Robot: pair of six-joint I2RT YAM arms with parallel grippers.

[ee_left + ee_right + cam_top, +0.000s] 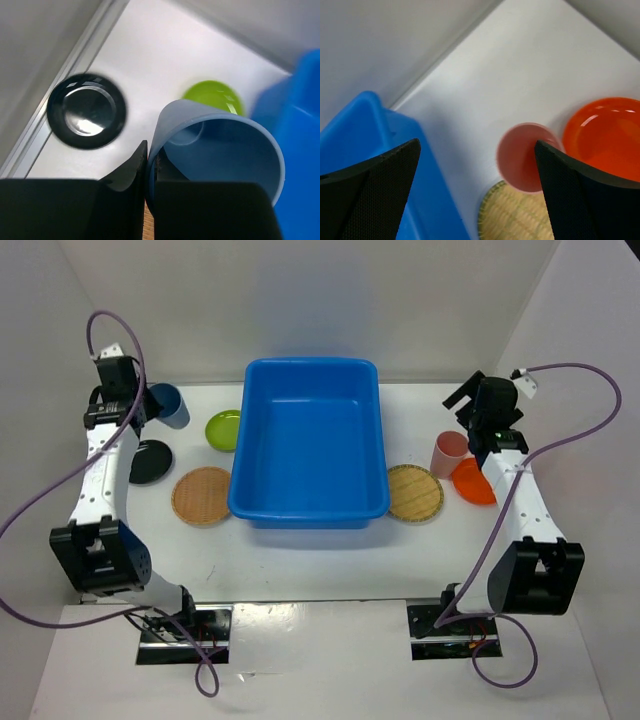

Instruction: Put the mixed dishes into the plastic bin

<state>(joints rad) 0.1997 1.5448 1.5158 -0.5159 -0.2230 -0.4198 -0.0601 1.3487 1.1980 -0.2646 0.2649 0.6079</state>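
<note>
- Left pincer (150, 156) is pinched on the wall of a slate-blue plastic cup (220, 150), one finger inside and one outside. The cup mouth faces the wrist camera.
- The large bright blue rectangular plastic bin (310, 510) lies to this pincer's right. A lime-green round plate (224, 429) sits on the white counter (320, 560) between them. The bin's long axis runs away from the arm bases.
- Judgement: the left arm is nearer, and the next move is a rightward carry over the bin's left rim.
- Right pincer (476, 145) is spread wide and empty, above the small reddish-pink cup (522, 157) and just beside the orange round plate (605, 137).
- The bin holds no dishes yet.
</note>
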